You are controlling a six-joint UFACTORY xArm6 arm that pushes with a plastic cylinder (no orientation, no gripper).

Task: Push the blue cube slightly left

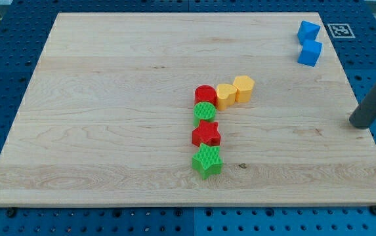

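Blue cube [310, 53] sits at the board's [109, 98] top right, just below another blue block [308, 30]. My tip [357, 123] (a bare rod, nothing held) rests well below-right of it.

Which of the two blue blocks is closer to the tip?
The lower blue block, the cube just below the other blue block at the view's top right; my tip sits below and right of it.
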